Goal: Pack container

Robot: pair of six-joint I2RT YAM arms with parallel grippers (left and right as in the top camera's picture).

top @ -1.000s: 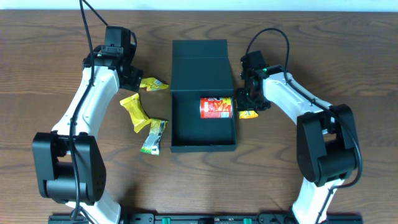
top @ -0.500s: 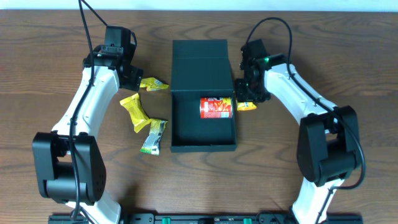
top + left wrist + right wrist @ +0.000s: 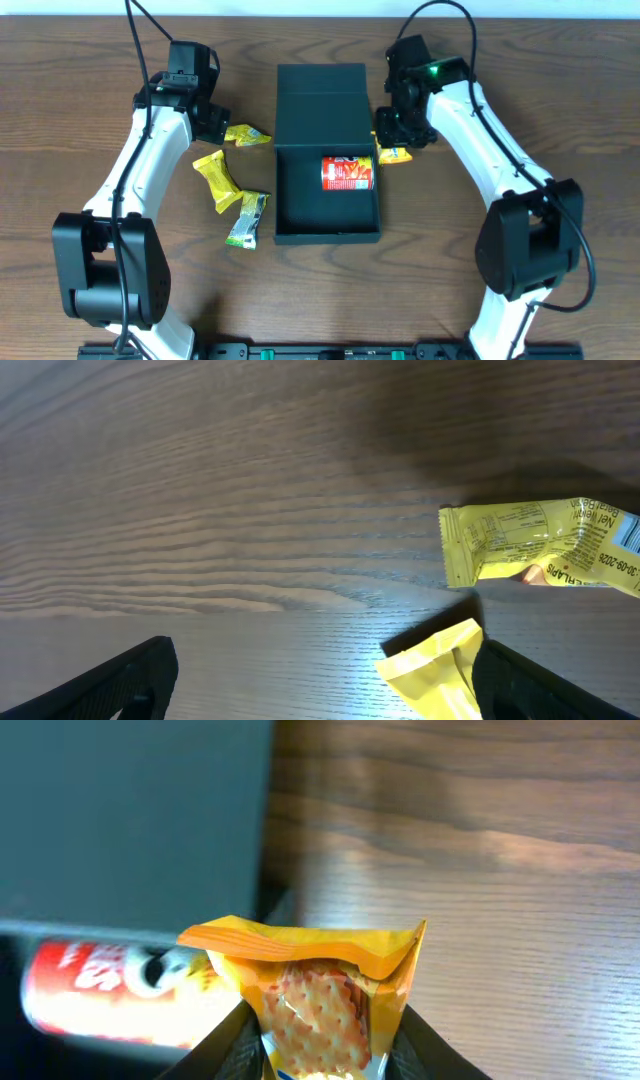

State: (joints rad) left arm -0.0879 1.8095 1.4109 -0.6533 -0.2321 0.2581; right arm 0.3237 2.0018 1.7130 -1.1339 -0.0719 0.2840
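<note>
The dark teal container (image 3: 326, 225) lies open mid-table, its lid (image 3: 322, 98) folded flat behind it. A red chip can (image 3: 347, 173) lies inside it on its side. My right gripper (image 3: 397, 142) is shut on an orange cracker packet (image 3: 394, 155), just outside the container's right wall. In the right wrist view the packet (image 3: 322, 985) is pinched between both fingers, with the can (image 3: 105, 995) to its left. My left gripper (image 3: 214, 124) stands open beside a yellow packet (image 3: 247, 135). Its wrist view shows one yellow packet (image 3: 540, 545) ahead and another (image 3: 432, 668) against the right finger (image 3: 545, 688).
Left of the container lie a crumpled yellow packet (image 3: 217, 178) and a green-and-white packet (image 3: 247, 218). The wooden table (image 3: 560, 110) carries nothing else to the right of the right arm. Both arms' bases stand at the front edge.
My right gripper has carried the cracker packet up and toward the back along the container's right wall, tightening slightly on it. The left arm and the other packets have not moved.
</note>
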